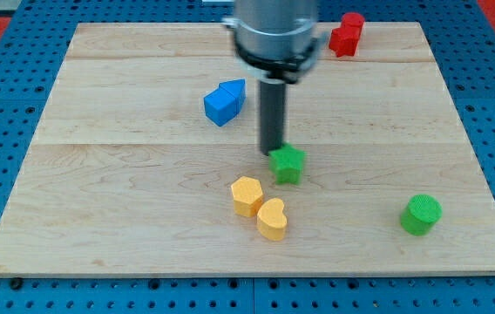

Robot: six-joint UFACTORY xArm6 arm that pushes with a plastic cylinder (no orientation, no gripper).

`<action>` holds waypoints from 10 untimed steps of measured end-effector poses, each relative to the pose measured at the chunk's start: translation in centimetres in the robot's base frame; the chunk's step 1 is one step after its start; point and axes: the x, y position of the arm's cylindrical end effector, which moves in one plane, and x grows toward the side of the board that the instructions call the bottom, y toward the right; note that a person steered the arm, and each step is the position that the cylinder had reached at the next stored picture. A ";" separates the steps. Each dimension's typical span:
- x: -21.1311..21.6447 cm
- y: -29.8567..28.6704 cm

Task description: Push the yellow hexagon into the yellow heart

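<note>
On the wooden desk [143,218] we count eight blocks: one yellow hexagon [247,194], one yellow heart [273,218], one green star [288,163], one green cylinder [421,215], two blue blocks [225,101] and two red blocks [346,34]. The hexagon touches the heart at its upper left; their shared axis slants toward the view's bottom right. Our tip [272,153] sits at the star's upper left, above the hexagon. We carry no fingers, so nothing is grasped.

Pale wooden table [99,218] with faint grain bands; yellow hexagon block [247,195], yellow heart block [273,218], green star block [288,163], green cylinder block [421,215], two blue blocks [224,102], two red blocks [346,34].
</note>
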 end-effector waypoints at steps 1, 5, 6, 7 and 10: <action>2.3 5.6; 5.9 -3.9; 7.2 -0.7; 7.2 0.3; 4.7 2.3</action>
